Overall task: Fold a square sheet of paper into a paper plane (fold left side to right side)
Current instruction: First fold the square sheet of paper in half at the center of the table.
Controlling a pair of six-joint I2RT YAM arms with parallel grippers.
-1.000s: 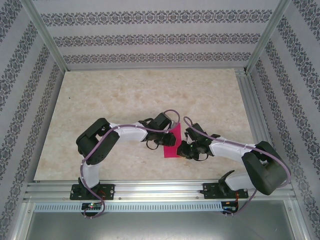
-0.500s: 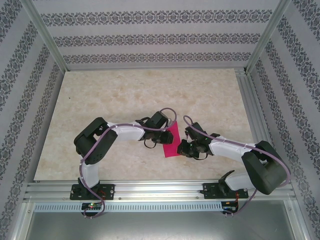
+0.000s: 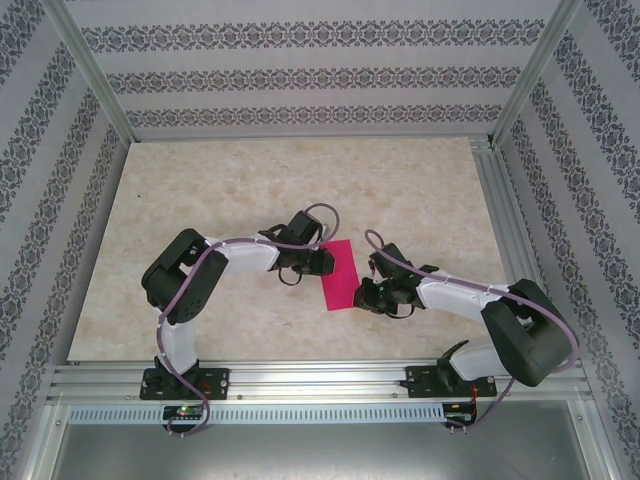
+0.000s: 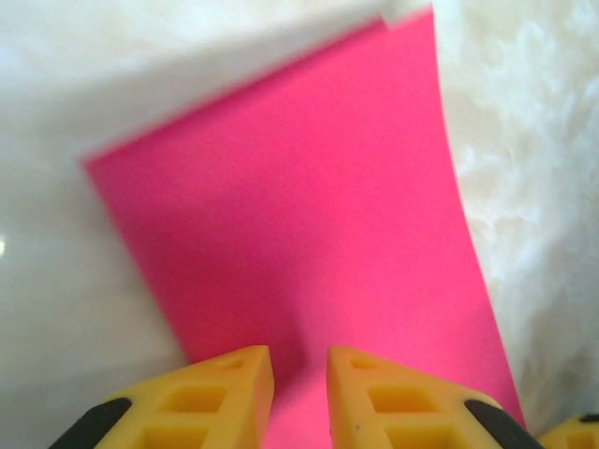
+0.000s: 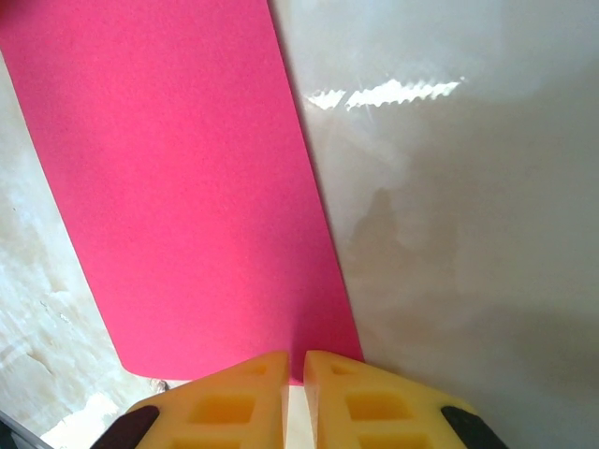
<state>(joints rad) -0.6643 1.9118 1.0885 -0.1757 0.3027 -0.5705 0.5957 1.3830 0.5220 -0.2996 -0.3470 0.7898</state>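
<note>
Okay, narrow bright magenta-pink paper rectangle point(image 3: 340, 276) lies flat on my beige marbled tabletop point(image 3: 220, 180), mid-table between the two arms, with its long sides running front to back. Left gripper point(image 3: 323, 262) sits low at the paper rectangle's left long edge. On the wrist view its yellow fingers point(image 4: 229, 393) stand a little apart, pink showing through the gap. Right gripper point(image 3: 363, 297) is at the near right corner, its yellow fingertips point(image 5: 245, 398) almost together at the short end. I can't tell whether either one pinches it.
</note>
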